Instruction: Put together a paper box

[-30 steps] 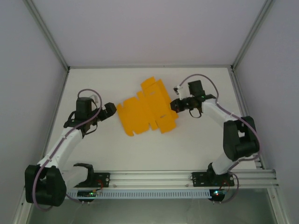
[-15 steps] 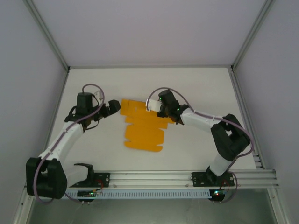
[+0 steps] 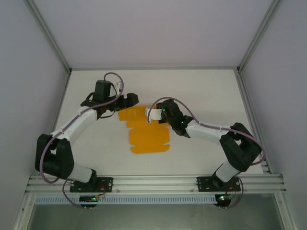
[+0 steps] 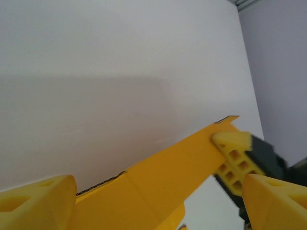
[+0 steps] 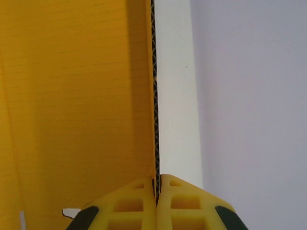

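Closely, the right hand (image 5: pixel 157 186) is seen pinched shut on the paper box (image 5: pixel 76 96). Its two yellow fingers (image 5: pixel 182 201), moulded with square grid holes and marked with black patches at their outer sides, are pressed together on the thin edge of a card panel. There the fluted core is exposed as a dark zigzag line. To the left of that edge the orange-yellow face of the card is spread, faintly ribbed with fine parallel lines. To the right a white strip and then a pale lilac surface (image 5: pixel 249 96) are met.

The left hand (image 4: pixel 158 184) is open, its yellow fingers wide apart. A raised strip of the same card is passed between them, slanting away over the white tabletop (image 4: pixel 96 48) to a squared end. At that far end a grid-holed yellow pad on a black body, matching the right hand, is laid against the strip. Whether the left fingers touch the card cannot be told.

From the top camera the sheet is shown as a die-cut outline with stepped notches, most of it lying flat on the base side of both hands. The hands are found close together at its far portion, the left one beyond and to the left of the right. Looping cables (image 3: pixel 112 75) are carried on the white arms (image 3: pixel 79 122). An aluminium rail (image 3: pixel 158 181) is set along the near edge, well apart from the card.
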`<state>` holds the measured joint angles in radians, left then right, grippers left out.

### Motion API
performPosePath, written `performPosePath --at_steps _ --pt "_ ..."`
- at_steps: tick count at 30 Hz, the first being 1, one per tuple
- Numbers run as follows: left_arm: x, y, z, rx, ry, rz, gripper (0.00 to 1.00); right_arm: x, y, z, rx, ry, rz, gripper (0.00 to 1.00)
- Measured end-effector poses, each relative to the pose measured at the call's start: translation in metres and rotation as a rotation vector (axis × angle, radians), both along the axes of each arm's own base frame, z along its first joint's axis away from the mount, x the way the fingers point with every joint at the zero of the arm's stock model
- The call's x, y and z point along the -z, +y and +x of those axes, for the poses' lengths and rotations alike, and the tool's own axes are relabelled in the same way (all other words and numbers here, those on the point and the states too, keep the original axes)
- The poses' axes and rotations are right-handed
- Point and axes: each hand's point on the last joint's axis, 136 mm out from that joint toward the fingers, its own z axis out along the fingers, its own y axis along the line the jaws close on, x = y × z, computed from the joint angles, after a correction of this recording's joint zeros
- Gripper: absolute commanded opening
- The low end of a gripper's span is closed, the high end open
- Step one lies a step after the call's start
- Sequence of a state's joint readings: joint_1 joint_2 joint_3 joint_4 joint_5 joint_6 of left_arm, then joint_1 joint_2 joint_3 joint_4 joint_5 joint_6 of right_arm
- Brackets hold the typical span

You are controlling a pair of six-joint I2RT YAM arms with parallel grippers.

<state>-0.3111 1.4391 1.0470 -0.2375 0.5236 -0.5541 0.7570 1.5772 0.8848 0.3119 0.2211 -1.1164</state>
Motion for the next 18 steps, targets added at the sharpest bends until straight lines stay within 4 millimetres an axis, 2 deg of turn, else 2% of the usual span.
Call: performPosePath --at_steps 3,10,15,18 --pt "0.003 -0.002 -0.002 -0.004 0.016 -0.007 0.79 -0.004 -0.001 -0.001 0.0 -0.007 0.006 0.0" --pt "0.011 -0.014 -0.012 0.014 0.049 -0.037 0.76 -0.004 -0.006 0.002 0.03 -0.002 0.022 0.0" --pt "0.014 -0.026 -0.02 0.042 0.064 -0.064 0.75 -0.011 -0.007 0.007 0.058 -0.026 0.047 0.0" --pt "0.015 -0.031 -0.023 0.047 0.068 -0.084 0.68 -0.011 -0.007 0.007 0.061 -0.023 0.055 0.0"
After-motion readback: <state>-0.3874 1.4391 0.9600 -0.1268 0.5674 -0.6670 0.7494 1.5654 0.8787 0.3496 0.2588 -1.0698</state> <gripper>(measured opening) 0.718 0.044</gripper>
